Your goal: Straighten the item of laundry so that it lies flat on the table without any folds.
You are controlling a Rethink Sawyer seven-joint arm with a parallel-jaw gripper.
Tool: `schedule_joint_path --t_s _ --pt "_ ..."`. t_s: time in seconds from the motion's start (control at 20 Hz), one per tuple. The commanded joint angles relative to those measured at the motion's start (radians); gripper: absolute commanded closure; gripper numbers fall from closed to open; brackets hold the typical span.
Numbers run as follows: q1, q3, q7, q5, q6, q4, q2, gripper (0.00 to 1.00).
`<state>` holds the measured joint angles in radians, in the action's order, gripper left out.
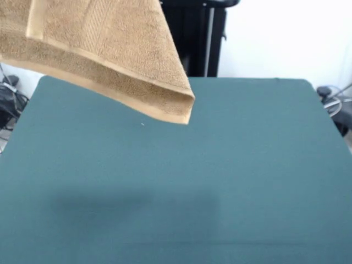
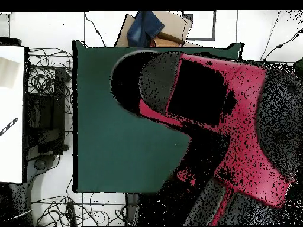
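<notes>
The hand itself could not be made out in either view: in the front view it lay above the top edge, and in the overhead view the red and black arm [image 2: 237,118] covered the spot where it would be, so whether it was wide, narrow or holding anything could not be told. What did show was the towel [image 1: 104,49], tan terry cloth, hanging in the air at the upper left of the front view and running out of sight past the top and left edges. It was doubled over, with two layers meeting at a lower corner that pointed down and to the right, and a smoother woven band ran along its lower border. That corner hung clear of the desk [image 1: 220,181], with no part of the cloth seen touching the green surface. A soft dark shadow lay on the desk below, nearer the camera. The desk was covered in dark green cloth. In the overhead view the arm reached from the lower right across the right part of the desk, and the towel could not be seen beneath it. Beyond the desk's far edge in that view sat a cardboard box [image 2: 168,29] with something dark blue on it, and tangled cables [image 2: 50,83] lay on the floor at the left side
</notes>
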<state>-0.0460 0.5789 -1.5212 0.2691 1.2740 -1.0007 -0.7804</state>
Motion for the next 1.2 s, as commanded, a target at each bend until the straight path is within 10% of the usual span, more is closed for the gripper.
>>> schedule_joint_path --t_s 0.05,1.2 --pt "0.001 0.005 -0.311 0.017 -0.069 -0.224 0.025 1.0" --pt "0.032 -0.025 -0.32 -0.003 -0.177 -0.254 0.073 1.0"
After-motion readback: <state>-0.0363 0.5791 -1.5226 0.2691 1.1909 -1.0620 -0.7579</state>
